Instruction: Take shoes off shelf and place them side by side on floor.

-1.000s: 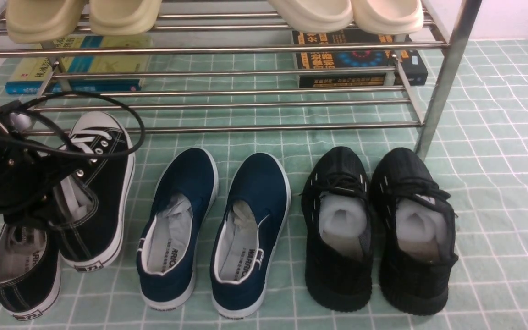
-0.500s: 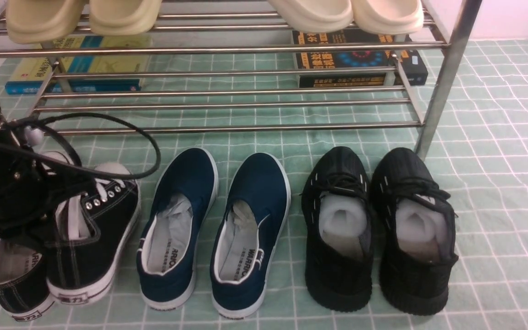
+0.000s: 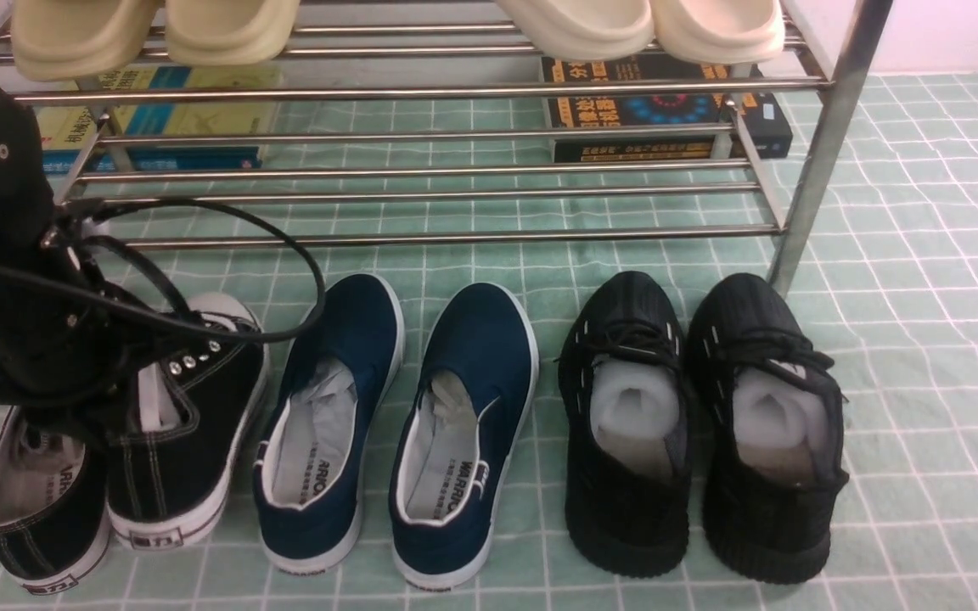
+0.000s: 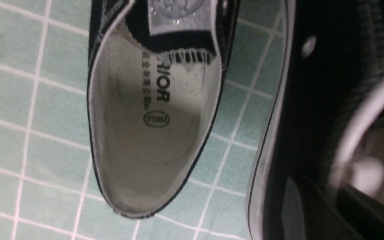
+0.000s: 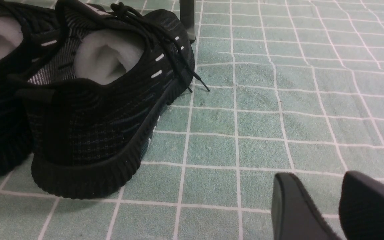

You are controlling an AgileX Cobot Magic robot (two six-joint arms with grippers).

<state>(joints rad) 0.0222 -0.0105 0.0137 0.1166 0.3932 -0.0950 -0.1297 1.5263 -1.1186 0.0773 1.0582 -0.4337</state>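
One black canvas sneaker (image 3: pixel 35 501) rests on the mint grid floor (image 3: pixel 922 339) at the far left. Its white insole (image 4: pixel 152 126) shows in the left wrist view. Its mate (image 3: pixel 192 424) is held above the floor right beside it, toe towards the shelf (image 3: pixel 421 236). My left gripper (image 3: pixel 128 399) reaches down into this second sneaker's opening. It is shut on the sneaker's side wall (image 4: pixel 312 100), one finger (image 4: pixel 292 206) outside and the other inside. My right gripper (image 5: pixel 315 186) hovers open over bare floor beside the knit sneakers, holding nothing. It is out of the front view.
Two navy slip-ons (image 3: pixel 328 424) and two all-black knit sneakers (image 3: pixel 629 424) line the floor to the right. Cream slippers (image 3: pixel 226 30) sit on the upper tier. Books (image 3: pixel 659 110) lie under the shelf. A steel leg (image 3: pixel 820 144) stands behind the knit pair.
The second canvas sneaker has turned a little but is still held above the floor beside its mate. My left arm shifted slightly right with it.
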